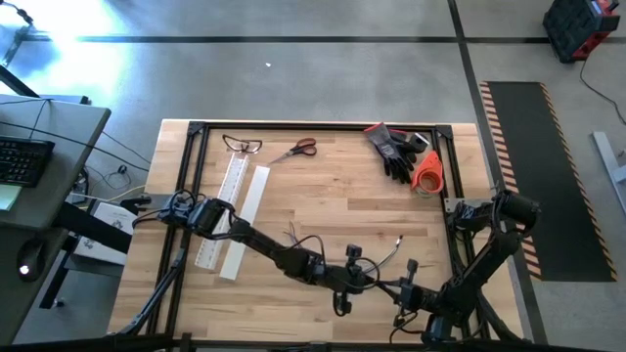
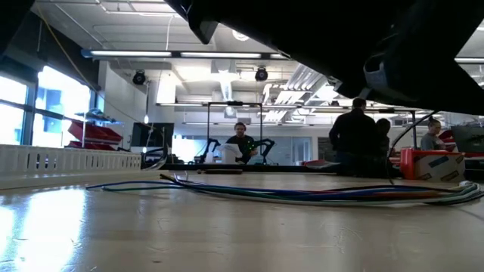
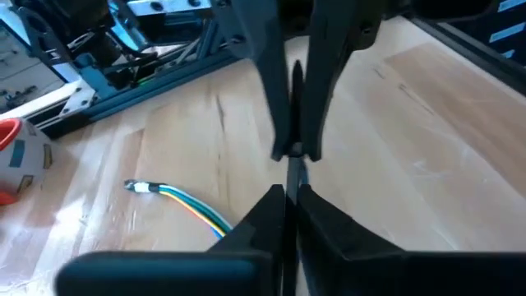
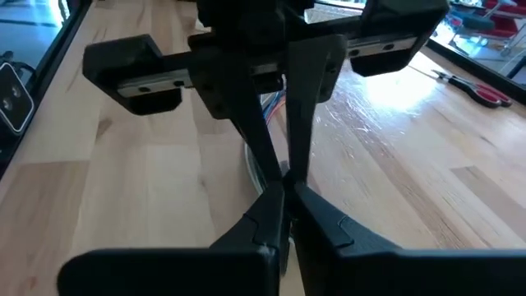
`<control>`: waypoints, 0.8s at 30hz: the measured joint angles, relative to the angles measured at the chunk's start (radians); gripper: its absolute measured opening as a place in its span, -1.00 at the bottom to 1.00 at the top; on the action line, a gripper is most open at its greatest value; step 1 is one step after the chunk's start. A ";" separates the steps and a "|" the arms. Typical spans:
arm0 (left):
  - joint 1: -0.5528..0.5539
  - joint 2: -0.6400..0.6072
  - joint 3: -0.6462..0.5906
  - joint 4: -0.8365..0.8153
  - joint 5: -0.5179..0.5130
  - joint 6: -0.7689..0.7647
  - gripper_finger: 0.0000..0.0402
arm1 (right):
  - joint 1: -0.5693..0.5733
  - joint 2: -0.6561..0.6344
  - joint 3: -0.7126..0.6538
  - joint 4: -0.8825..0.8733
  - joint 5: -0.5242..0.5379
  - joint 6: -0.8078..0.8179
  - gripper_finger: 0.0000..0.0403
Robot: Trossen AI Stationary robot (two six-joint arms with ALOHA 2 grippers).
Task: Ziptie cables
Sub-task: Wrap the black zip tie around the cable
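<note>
The cables [image 1: 311,242] lie slack on the wooden table, their grey, blue and coloured strands stretched along it in the low view [image 2: 302,193]. One plugged end [image 3: 138,187] points away from the grippers. My left gripper [image 3: 289,196] and my right gripper [image 4: 286,197] are both shut and meet tip to tip near the table's front edge [image 1: 389,286], just on the near side of the cables. A thin dark strip [image 3: 293,168] bridges the short gap between the two pairs of fingertips. My left gripper pinches one end of the thin dark strip [image 3: 292,179] at its fingertips, coming nearly level from the table's left. The strip is clear of the table. My right gripper pinches the strip's other end [image 3: 293,158] at its fingertips, coming slanting from the right, facing the left gripper.
One white slotted bar and one plain white strip lie at the left. Along the far edge are safety glasses [image 1: 243,145], scissors [image 1: 296,150], black gloves [image 1: 396,152] and an orange tape roll [image 1: 427,174]. People stand in the room behind [image 2: 355,136].
</note>
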 joint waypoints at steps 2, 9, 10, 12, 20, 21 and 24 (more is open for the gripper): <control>-0.001 0.000 0.000 0.000 -0.001 0.000 -0.97 | 0.000 0.000 0.000 0.003 -0.006 -0.007 -0.91; -0.001 0.000 0.000 -0.017 -0.003 -0.002 -0.99 | 0.002 -0.043 0.000 0.003 -0.074 -0.090 -0.32; -0.001 0.000 0.000 -0.020 -0.003 -0.008 -0.99 | 0.003 -0.058 0.000 0.003 -0.103 -0.114 -0.24; -0.001 0.000 0.000 -0.021 -0.004 -0.014 -0.99 | 0.003 -0.090 0.000 -0.001 -0.172 -0.156 -0.09; -0.001 0.000 0.000 -0.022 -0.004 -0.016 -1.00 | -0.008 -0.141 0.000 -0.069 -0.311 -0.217 -0.03; -0.001 0.000 0.000 -0.022 -0.004 -0.016 -1.00 | -0.011 -0.141 0.000 -0.072 -0.310 -0.217 -0.06; -0.001 0.000 0.000 -0.021 -0.005 -0.017 -1.00 | -0.024 -0.141 0.000 -0.069 -0.283 -0.216 -0.16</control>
